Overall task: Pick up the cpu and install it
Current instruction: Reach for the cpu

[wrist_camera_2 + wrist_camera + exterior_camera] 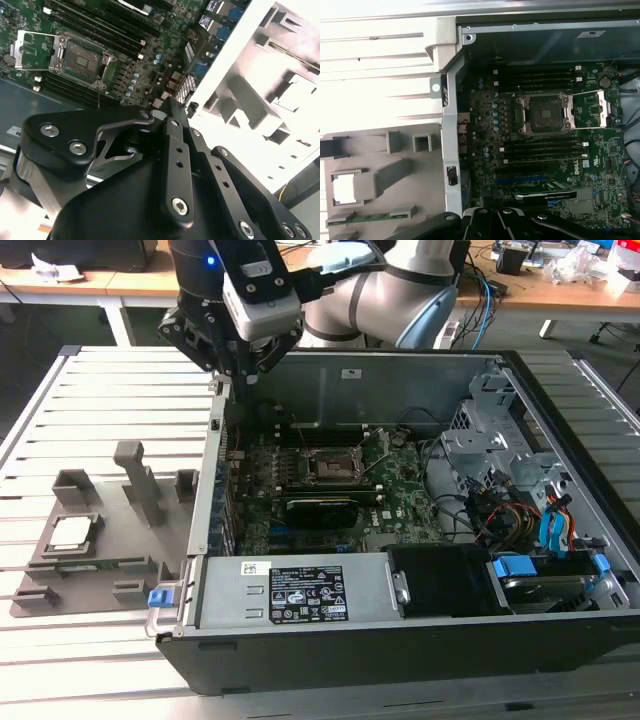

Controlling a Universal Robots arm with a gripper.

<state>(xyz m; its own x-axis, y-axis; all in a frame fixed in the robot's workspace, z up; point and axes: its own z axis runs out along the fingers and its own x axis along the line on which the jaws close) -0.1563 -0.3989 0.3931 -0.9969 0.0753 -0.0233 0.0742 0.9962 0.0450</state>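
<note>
At the exterior view's left, the cpu point(72, 532) lies flat, metal top up, in a square recess of a grey moulded tray point(120, 530) on the slatted metal bench point(110, 390). Being square, it has no long axis, and its edges run along the tray's. In the first wrist view a grey post partly hides it point(342, 190). The black gripper point(240, 375) hangs above the open computer case's point(420, 640) left wall, fingers pressed together on nothing. Further right sits the green motherboard's socket point(328, 468), its metal frame swung open.
</note>
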